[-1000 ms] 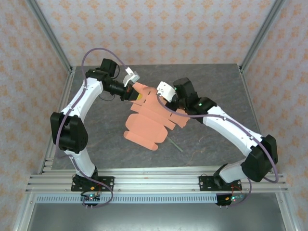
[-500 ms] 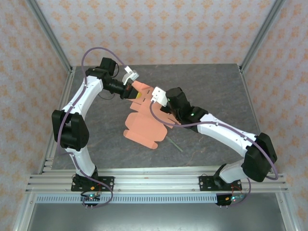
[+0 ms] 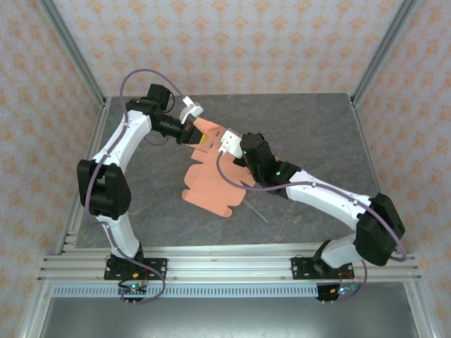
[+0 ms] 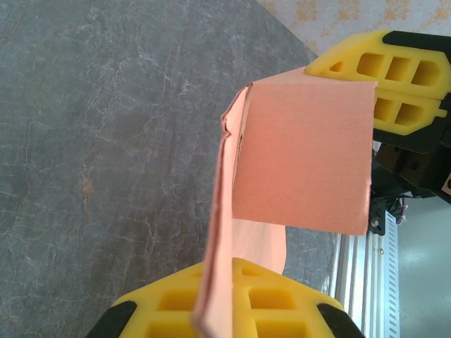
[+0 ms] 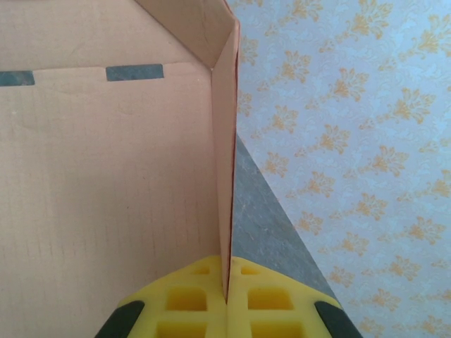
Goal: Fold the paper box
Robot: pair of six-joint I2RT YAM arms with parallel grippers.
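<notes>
The paper box (image 3: 211, 186) is a salmon-orange die-cut card sheet, partly folded and held between the arms at mid-table. My left gripper (image 3: 194, 134) is shut on its far flap. In the left wrist view the yellow fingers (image 4: 282, 303) pinch the card's edge (image 4: 218, 282), and a square flap (image 4: 303, 155) stands upright ahead. My right gripper (image 3: 229, 151) is shut on a raised panel on the sheet's right side. In the right wrist view that panel (image 5: 224, 176) runs straight up from the closed fingertips (image 5: 190, 296), with the sheet's inner face (image 5: 106, 176) on the left.
A thin greenish stick (image 3: 255, 211) lies on the grey table (image 3: 317, 134) just right of the sheet's near corner. Metal frame posts and patterned walls (image 5: 352, 105) surround the table. The right gripper's yellow fingers (image 4: 394, 77) sit close behind the flap in the left wrist view.
My right gripper has turned almost in place, still holding its panel. The left gripper has barely moved and keeps its hold.
</notes>
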